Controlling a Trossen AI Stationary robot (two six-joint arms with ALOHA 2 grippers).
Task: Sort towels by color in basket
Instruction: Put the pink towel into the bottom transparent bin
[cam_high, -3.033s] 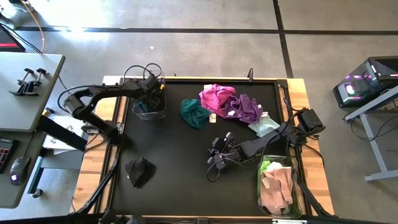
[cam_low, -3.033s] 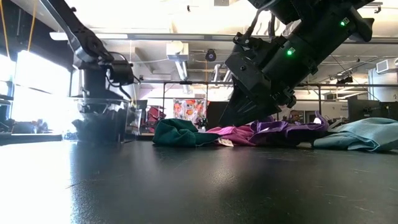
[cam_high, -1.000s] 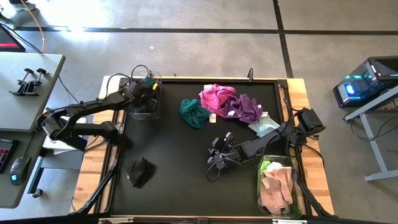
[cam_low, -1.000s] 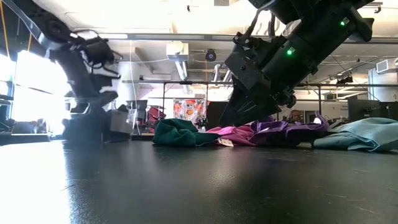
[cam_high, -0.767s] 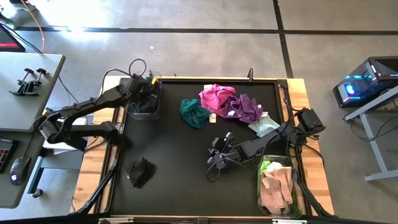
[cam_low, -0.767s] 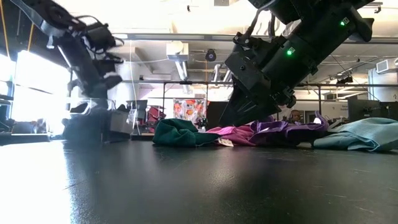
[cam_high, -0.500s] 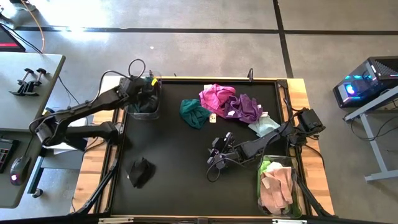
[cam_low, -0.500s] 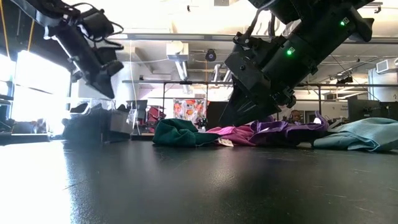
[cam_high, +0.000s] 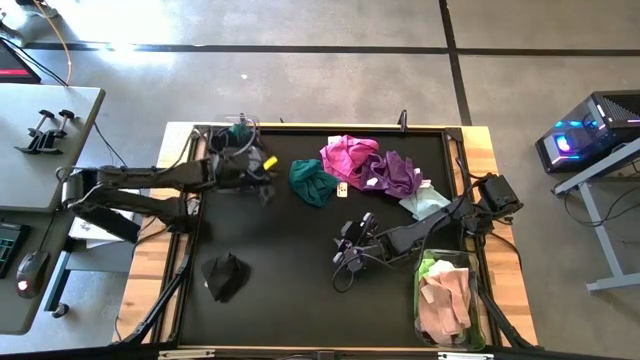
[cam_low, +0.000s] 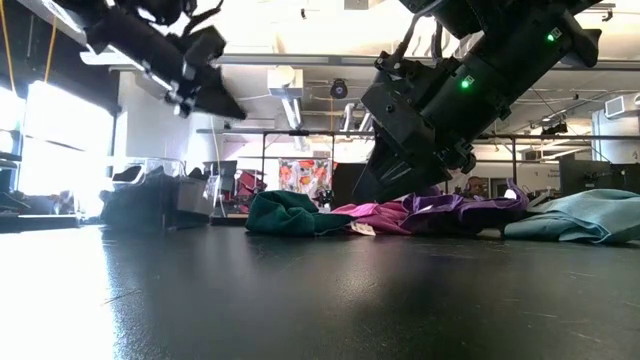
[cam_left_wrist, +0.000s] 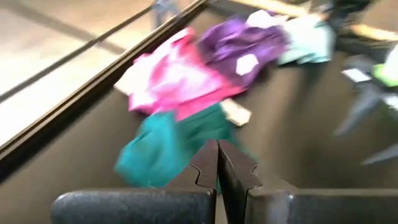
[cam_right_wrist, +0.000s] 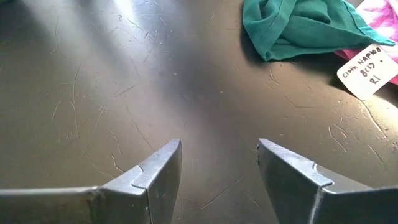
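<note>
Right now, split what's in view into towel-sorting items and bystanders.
Job: teal towel; magenta towel; purple towel; mint towel; black towel; left bin; right bin; left gripper, shut; right gripper, open.

Bystanders: paper tag; computer tower.

black table (cam_high: 290, 260), towels (cam_high: 350, 160), bins (cam_high: 480, 310)

White tag (cam_right_wrist: 371, 70) beside magenta towel (cam_right_wrist: 388, 18), handwritten: "Cloth Napkin", numbers below.

Bright window glare in low view, motion-blurred left wrist view, soft table sheen
</note>
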